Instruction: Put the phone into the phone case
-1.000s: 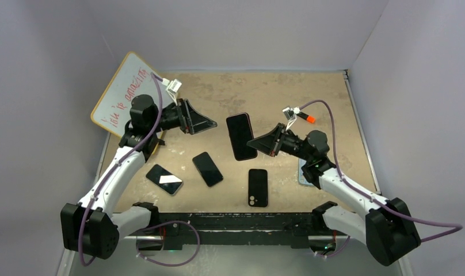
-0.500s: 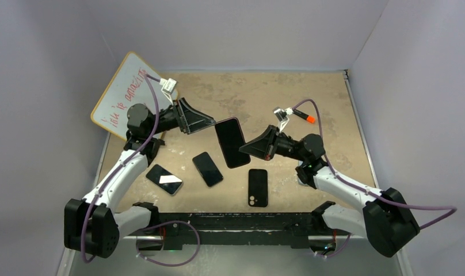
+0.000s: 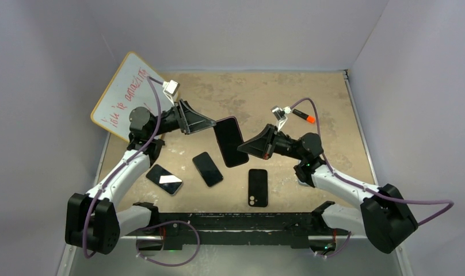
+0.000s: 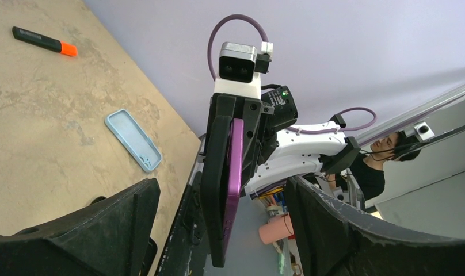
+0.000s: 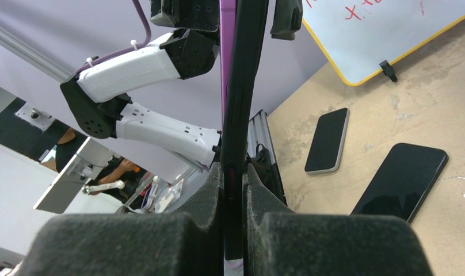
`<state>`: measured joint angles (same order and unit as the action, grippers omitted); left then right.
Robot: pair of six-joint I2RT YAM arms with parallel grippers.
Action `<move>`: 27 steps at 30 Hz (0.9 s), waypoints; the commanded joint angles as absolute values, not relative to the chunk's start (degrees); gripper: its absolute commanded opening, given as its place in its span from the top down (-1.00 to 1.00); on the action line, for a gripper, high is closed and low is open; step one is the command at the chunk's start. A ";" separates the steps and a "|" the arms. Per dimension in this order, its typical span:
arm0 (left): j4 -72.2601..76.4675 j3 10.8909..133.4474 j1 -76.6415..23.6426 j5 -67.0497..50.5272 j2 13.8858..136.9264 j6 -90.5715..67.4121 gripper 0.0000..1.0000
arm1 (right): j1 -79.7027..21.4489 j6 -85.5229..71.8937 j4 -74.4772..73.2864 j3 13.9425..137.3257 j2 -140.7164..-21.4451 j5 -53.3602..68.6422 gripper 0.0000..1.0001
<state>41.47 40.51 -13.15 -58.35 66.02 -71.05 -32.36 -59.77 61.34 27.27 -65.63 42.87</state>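
Moved since a second ago: the phone (image 3: 229, 141) now sits further left over the worktop (image 3: 259, 92), carried there by the right gripper (image 3: 240, 148); the left gripper (image 3: 211, 122) has hardly moved.
Right jaws: clamped narrow on one end of the phone, whose thin edge rises from between the two black pads (image 5: 190, 230) in the right wrist view.
Left jaws: spread wide; in the left wrist view the fingers (image 4: 92, 230) stand on either side of the phone with a gap on each side.
Phone: held in the air, clear of the worktop, between the two arms, with a black face and a purple side (image 4: 235, 178); its far end is just beside the left gripper's tips.
Phone case: pale blue, lying flat on the worktop (image 4: 132, 140) on the right arm's side, well apart from the phone; the top view mostly hides it behind the right arm.
Spare phones: two dark ones and an empty black phone case lie flat near the front edge (image 3: 164, 179), (image 3: 208, 169), (image 3: 258, 187).
Marker: black with an orange cap (image 3: 304, 116), lying beyond the right arm.
Whiteboard: yellow-framed with red writing (image 3: 121, 95), propped at the back left corner.
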 commanded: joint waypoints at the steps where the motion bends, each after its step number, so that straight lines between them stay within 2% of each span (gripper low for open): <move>1: 42.42 40.18 -13.99 -58.24 65.57 -69.33 -0.68 | -32.85 -60.97 70.13 30.32 -66.32 41.22 1.00; 3: 42.92 40.17 -14.44 -58.39 65.59 -69.41 -0.62 | -33.00 -61.26 70.83 30.24 -66.90 41.24 1.00; 5: 43.81 39.96 -14.67 -58.42 65.57 -69.89 -0.40 | -33.05 -61.13 70.86 30.00 -67.03 40.78 1.00; 6: 44.61 39.77 -14.72 -58.43 65.57 -70.33 -0.23 | -33.11 -60.95 70.63 29.85 -67.09 40.39 1.00; 7: 45.14 39.78 -14.90 -58.52 65.64 -70.67 0.08 | -33.13 -60.62 70.15 29.84 -67.14 40.23 1.00; 9: 45.70 40.40 -15.32 -58.82 65.98 -70.85 0.54 | -33.26 -60.12 69.06 29.82 -67.07 40.09 0.99; 12: 45.43 41.63 -15.63 -59.39 66.26 -69.60 1.00 | -33.47 -60.18 68.23 29.78 -66.83 39.73 0.83; 18: 39.13 43.42 -15.82 -59.75 66.18 -63.85 1.00 | -33.80 -60.21 65.14 31.77 -67.50 39.09 0.36; 21: 34.41 44.52 -15.82 -60.21 66.54 -59.39 1.00 | -34.22 -61.11 65.29 32.65 -68.81 38.19 0.25; 24: 32.73 45.54 -15.90 -60.68 66.96 -58.66 1.00 | -34.51 -61.20 64.32 33.47 -69.75 37.23 0.41; 27: 32.26 46.46 -15.91 -60.97 66.69 -58.85 1.00 | -34.46 -59.93 62.69 33.13 -69.33 35.93 0.85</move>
